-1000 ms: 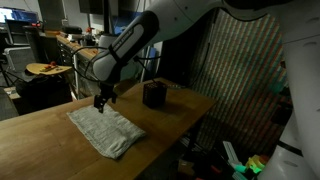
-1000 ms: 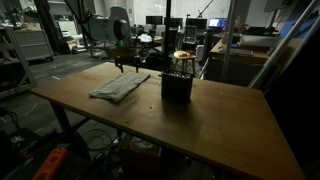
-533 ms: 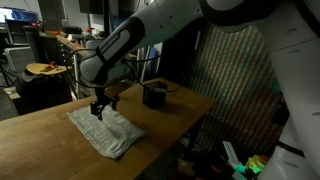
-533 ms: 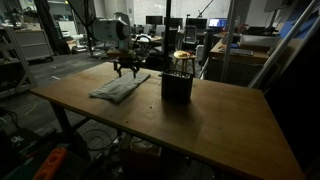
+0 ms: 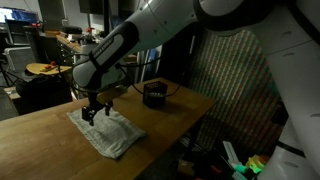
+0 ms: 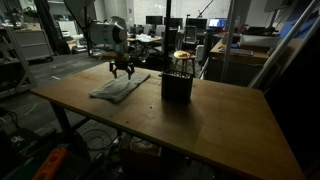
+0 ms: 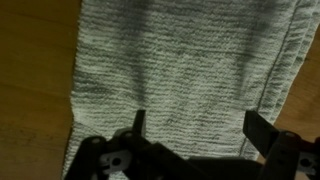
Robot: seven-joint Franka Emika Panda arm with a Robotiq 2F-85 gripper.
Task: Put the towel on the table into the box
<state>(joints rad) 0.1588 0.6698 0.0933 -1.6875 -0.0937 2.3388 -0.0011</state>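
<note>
Rounded white arm [image 5: 165, 25], black two-fingered gripper [image 7: 195, 124].

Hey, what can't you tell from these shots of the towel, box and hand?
Box inside: in both exterior views the box is dark, and its walls hide any contents.
Towel extent: the wrist view cuts the towel off at the top edge.
Contact: in an exterior view the hand is too small and dim to tell whether it touches the towel.

towel [image 7: 190, 70]: pale grey, ribbed weave | table [image 7: 30, 90]: brown wood grain | box [image 6: 177, 86]: black | tool [image 7: 195, 117]: black
</note>
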